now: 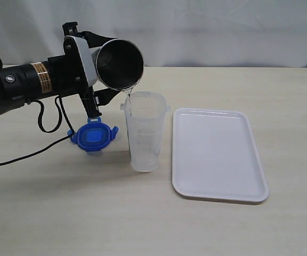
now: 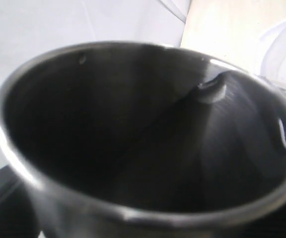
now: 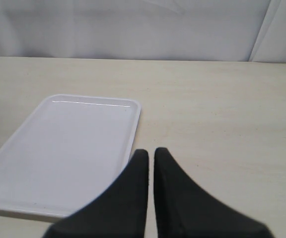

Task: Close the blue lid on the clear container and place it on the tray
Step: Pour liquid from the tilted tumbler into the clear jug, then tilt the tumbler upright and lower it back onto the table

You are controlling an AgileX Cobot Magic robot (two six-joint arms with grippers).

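Nearest the exterior camera on the desk (image 1: 63, 224) sits the white tray (image 1: 217, 154), nothing on it. Off its left edge the clear container (image 1: 144, 130) stands upright and uncapped, just beside the tray but apart from it. The blue lid (image 1: 93, 137) lies flat on the desk on the container's other side, flaps splayed.

Left jaws: spread wide around a steel cup (image 1: 119, 64), held tilted with its lip over the container's mouth. A thin clear thread seems to fall from the lip; the fill level cannot be read. Right jaws: closed together, holding nothing, above the desk off the tray's corner.

Hazards, as judged:
- The cup's lip is close to the rim of a tall, light container — a sideways nudge could tip it toward the tray.
- Liquid missing the mouth would wet the desk and lid.
- The lid lies directly beneath the left jaws — a careless descent could strike or trap it.

Position: the lid is low under the left jaws and well apart from the right jaws.
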